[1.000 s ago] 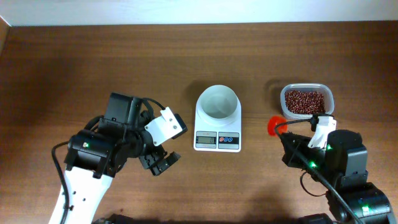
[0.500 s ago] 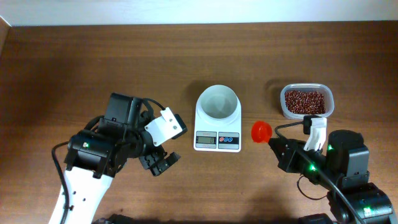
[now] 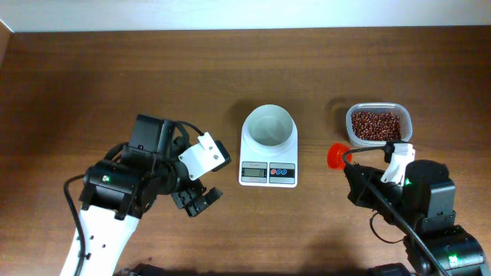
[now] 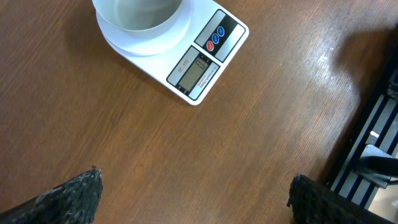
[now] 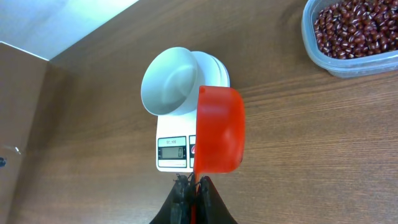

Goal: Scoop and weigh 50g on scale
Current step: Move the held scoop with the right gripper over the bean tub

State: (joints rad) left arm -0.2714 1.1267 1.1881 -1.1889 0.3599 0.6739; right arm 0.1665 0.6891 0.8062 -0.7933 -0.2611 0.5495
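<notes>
Seen from overhead, the scale (image 3: 268, 150) stands in the middle of the table (image 3: 115, 69). Its round white bowl (image 3: 269, 126) is on the far half, and the display and buttons face the arms. The beans (image 3: 375, 124) lie in a clear plastic tub (image 3: 407, 132) to the right of the scale, well apart from it. The right gripper (image 3: 354, 170) has its jaws clamped together on the handle of a red scoop (image 3: 336, 156). The scoop hangs above the table between scale and tub, nearer the tub. The left gripper (image 3: 201, 201) hovers over bare wood left of the scale, jaws wide apart and holding nothing.

The right wrist view adds that the scoop is turned on its side with its outer wall toward the camera, so what it carries cannot be told. There it also covers the right part of the scale's front.

The left wrist view shows the scale's face best: a grey display, then one red and two blue buttons. The dark fingertips (image 4: 71, 196) sit in the bottom corners with table between them.

Digits show on the display in both wrist views, but they and any lettering are too small to read.
</notes>
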